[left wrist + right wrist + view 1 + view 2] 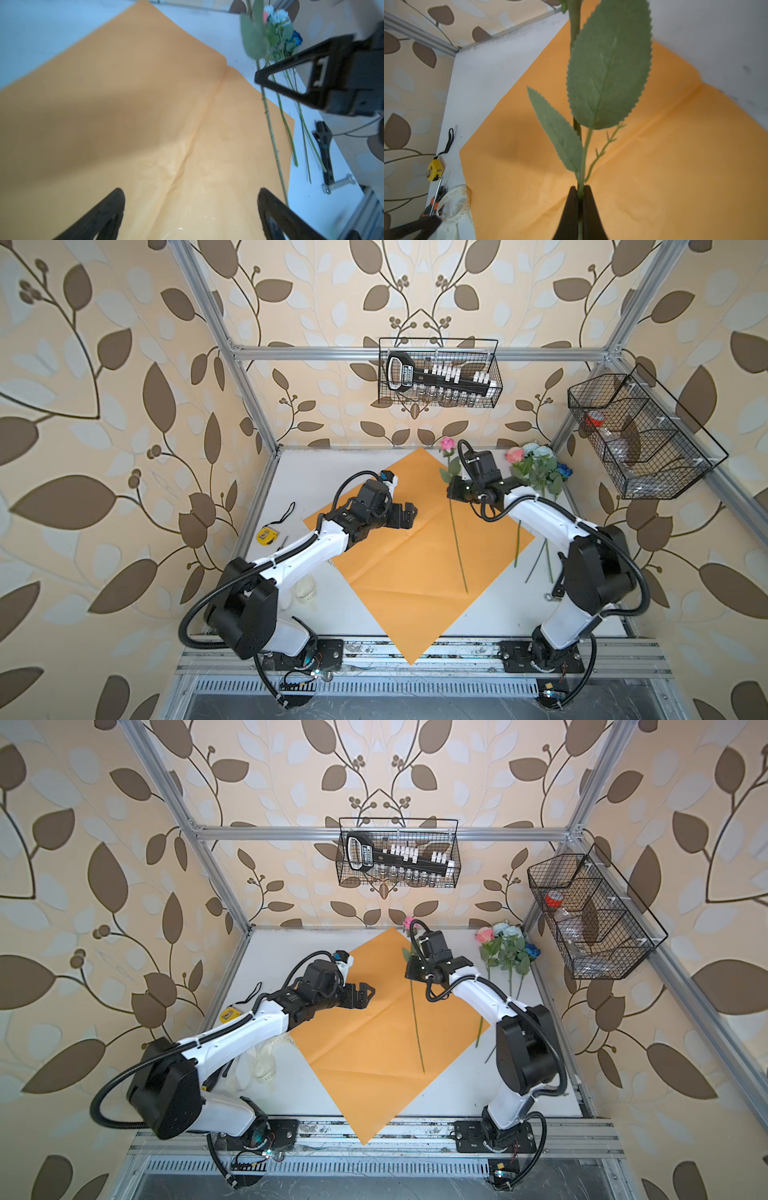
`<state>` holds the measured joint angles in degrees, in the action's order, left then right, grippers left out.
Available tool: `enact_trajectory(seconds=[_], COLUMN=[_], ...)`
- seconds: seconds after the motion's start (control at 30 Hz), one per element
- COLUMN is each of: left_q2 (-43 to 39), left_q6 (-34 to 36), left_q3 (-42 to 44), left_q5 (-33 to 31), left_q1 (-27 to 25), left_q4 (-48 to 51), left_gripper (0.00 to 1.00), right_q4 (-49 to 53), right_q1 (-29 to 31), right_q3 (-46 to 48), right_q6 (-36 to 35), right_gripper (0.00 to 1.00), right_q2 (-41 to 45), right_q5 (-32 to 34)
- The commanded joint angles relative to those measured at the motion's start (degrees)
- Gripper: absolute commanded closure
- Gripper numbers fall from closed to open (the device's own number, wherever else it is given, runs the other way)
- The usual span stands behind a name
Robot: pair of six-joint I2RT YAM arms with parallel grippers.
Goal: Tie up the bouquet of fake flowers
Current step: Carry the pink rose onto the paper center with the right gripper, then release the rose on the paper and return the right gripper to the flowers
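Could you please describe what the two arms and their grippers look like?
The left arm and right arm have white link shells, black joint housings and black corrugated cables. The left gripper and right gripper are black, with tapered triangular open-frame fingers.

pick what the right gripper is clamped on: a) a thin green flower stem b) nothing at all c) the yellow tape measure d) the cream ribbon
a: in the right wrist view the right gripper is pinched shut on the flower stem just below its leaves, with the orange paper behind it.
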<state>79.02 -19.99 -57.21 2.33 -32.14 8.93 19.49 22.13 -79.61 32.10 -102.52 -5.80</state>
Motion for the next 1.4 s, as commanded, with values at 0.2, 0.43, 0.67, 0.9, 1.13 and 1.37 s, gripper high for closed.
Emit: enact_trajectory(seconds=[0.2, 0.43, 0.67, 0.9, 1.13, 1.37], left_q2=[-3.26, -3.75, -3.09, -3.63, -3.92, -5.61], left_q6=[-3.34, -4.63, -4.91, -4.47, -4.21, -3.85], left_q3=[1.97, 4.47, 5.66, 6.5, 6.0, 5.31], left_q5=[-7.85, -5.3, -3.32, -3.01, -2.29, -1.8], left_q1=[3.75, 4.45, 4.88, 5.64, 6.39, 6.56], left_q4=[4.59, 1.56, 0.04, -0.49, 0.62, 1.72], left_gripper=[0.01, 0.01, 0.01, 0.01, 0.01, 0.01], right_q4=[-5.54, -7.64, -6.65, -7.79, -5.63, -2.26], right_q1=[2.04, 1.94, 1.21, 0.29, -1.43, -5.14], right_q3=[-22.11, -34.51, -41.26, -41.67, -42.59, -23.8], right_q6=[5.04, 7.41, 5.81, 5.84, 4.18, -1.32], right_gripper=[1.0, 1.0, 1.0, 0.96, 0.65, 0.63], right_q2=[-20.92, -34.44, -42.98, -44.96, -41.71, -22.23], right_q5=[-7.44, -9.93, -8.25, -8.16, -9.78, -3.17])
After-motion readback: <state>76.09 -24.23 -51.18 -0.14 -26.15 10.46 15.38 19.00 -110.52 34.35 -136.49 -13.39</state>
